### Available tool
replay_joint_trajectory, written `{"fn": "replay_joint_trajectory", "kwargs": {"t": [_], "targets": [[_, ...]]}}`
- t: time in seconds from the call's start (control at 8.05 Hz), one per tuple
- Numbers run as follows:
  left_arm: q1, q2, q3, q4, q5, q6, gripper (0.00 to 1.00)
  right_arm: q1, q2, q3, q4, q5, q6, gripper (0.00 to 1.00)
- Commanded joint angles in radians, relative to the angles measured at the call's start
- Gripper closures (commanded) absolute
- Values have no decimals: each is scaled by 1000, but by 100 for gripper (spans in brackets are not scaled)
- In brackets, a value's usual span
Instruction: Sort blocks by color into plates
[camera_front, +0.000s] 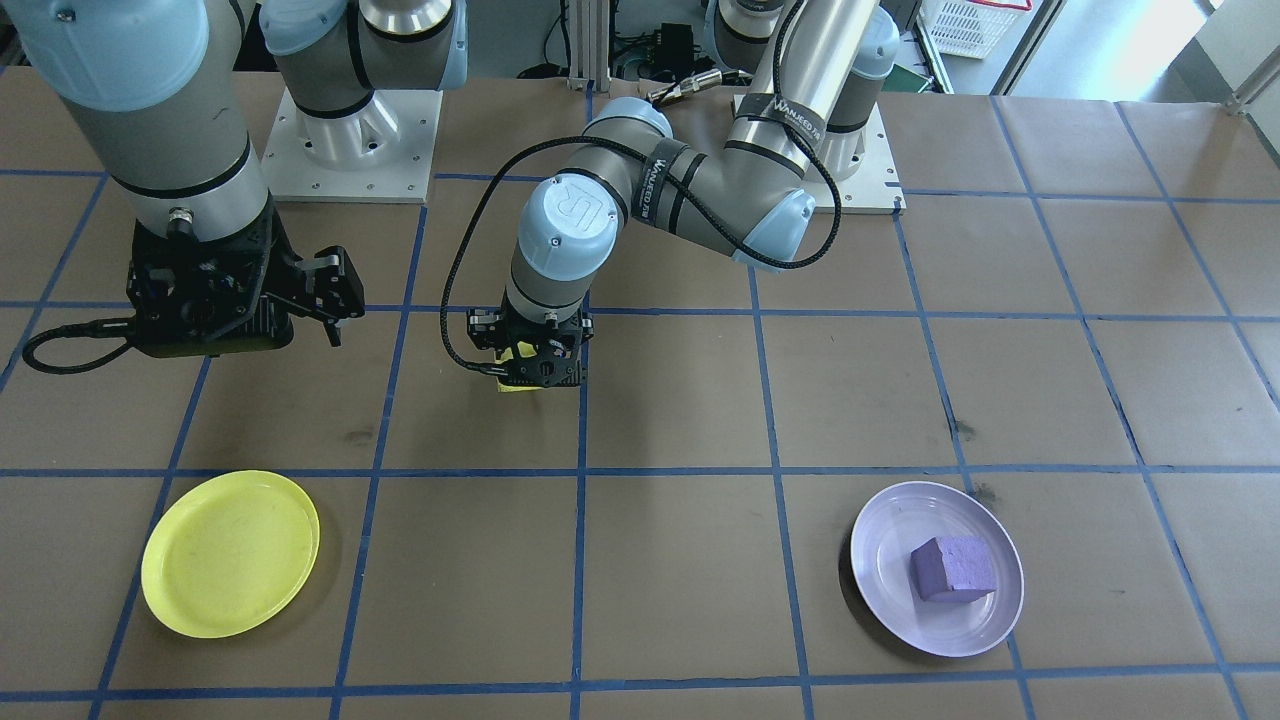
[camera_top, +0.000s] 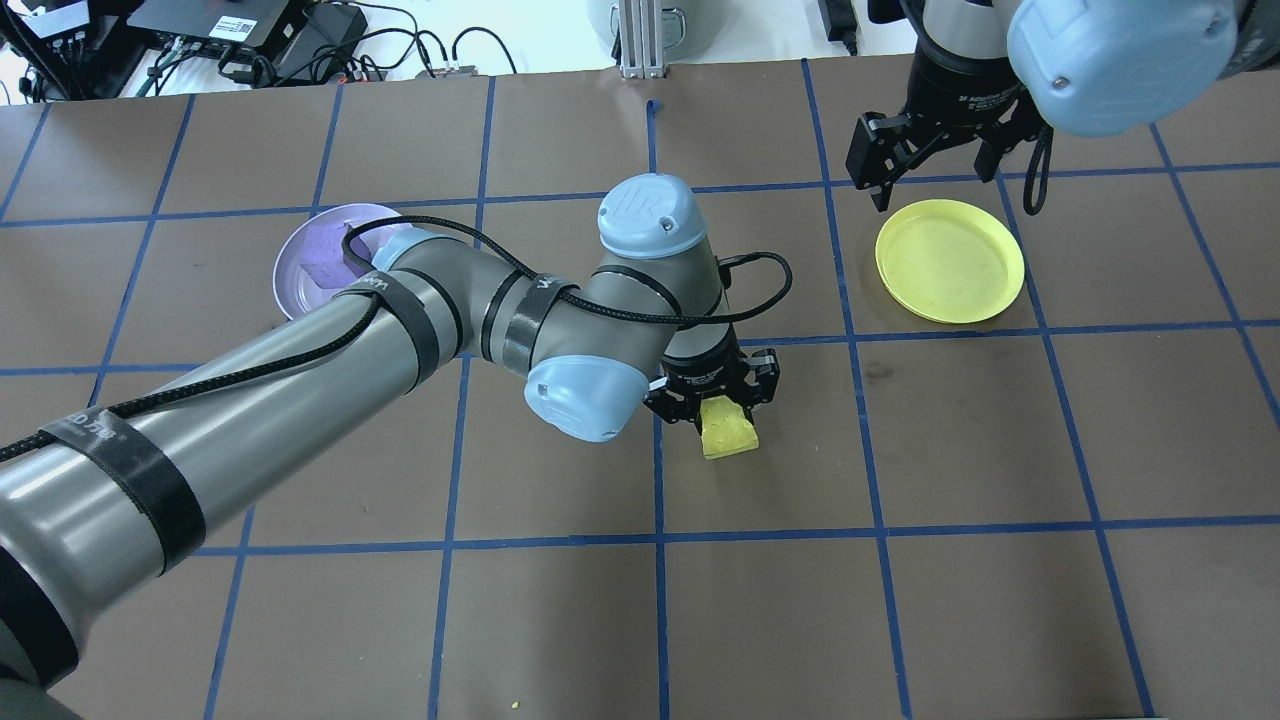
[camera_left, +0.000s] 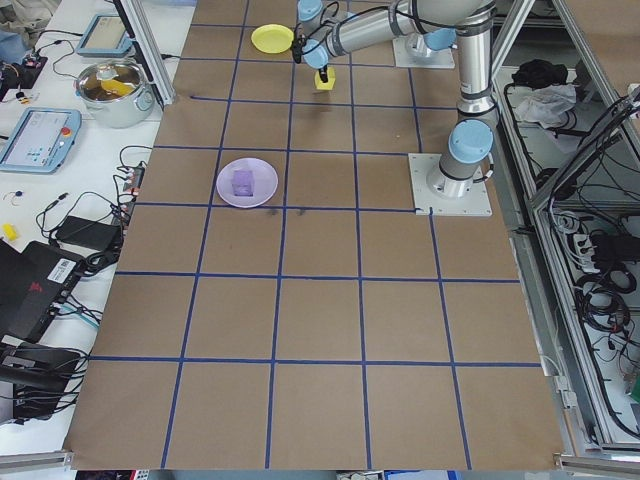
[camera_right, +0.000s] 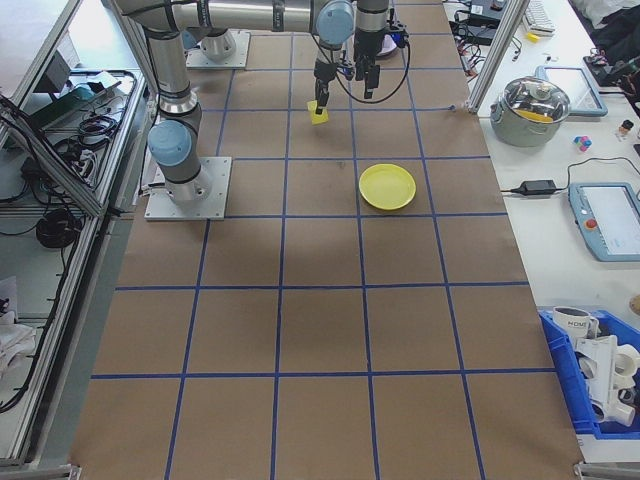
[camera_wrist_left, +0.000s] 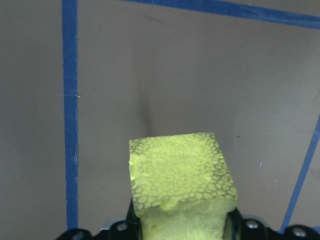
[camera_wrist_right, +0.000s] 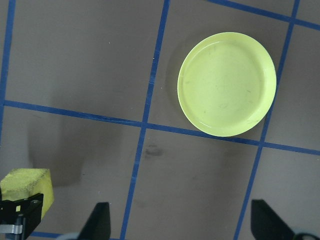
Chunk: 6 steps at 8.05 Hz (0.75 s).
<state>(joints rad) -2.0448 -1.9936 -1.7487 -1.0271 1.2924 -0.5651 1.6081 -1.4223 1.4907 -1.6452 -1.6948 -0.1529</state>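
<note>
Gripping: your left gripper (camera_top: 712, 400) has its fingers (camera_top: 664, 398) closed on the small rough bright yellow foam cube (camera_top: 729, 432), near the middle of the tabletop (camera_top: 900, 600); the left wrist view shows the cube (camera_wrist_left: 180, 180) pinched between both fingers.
Height of cube: it hangs clear of the brown paper, a little way above it.
Right gripper: your right gripper (camera_top: 930, 170) hangs with its fingers (camera_top: 868, 165) spread wide and nothing between them, above the tabletop's far edge, just beside the bright yellow round plastic plate (camera_top: 950, 260).
Yellow plate: you see it bare in the right wrist view (camera_wrist_right: 227, 82), lying toward the far right of the tabletop, well apart from the yellow cube.
Lavender plate: the pale lavender round plate with the glossy rim (camera_front: 935, 568) lies toward the far left of the tabletop.
Purple cube: the light purple rough foam cube (camera_front: 952, 568) rests inside the lavender plate, touching its floor.
Tabletop: brown paper crossed by blue tape lines (camera_front: 580, 470).
</note>
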Motion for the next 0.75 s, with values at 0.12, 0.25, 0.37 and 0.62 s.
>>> {"fn": "replay_joint_trajectory", "kwargs": {"t": [0.12, 0.25, 0.37, 0.62], "targets": [[-32, -4, 1, 91, 51, -71, 0, -2, 5, 0, -12, -85, -5, 0], [-32, 5, 6, 93, 59, -62, 0, 0, -1, 2, -8, -82, -4, 0], [-20, 36, 9, 76, 57, -11, 0, 1, -1, 3, -10, -92, 1, 0], [122, 163, 26, -102, 54, 231, 0, 3, -7, 0, -8, -83, 13, 0]]}}
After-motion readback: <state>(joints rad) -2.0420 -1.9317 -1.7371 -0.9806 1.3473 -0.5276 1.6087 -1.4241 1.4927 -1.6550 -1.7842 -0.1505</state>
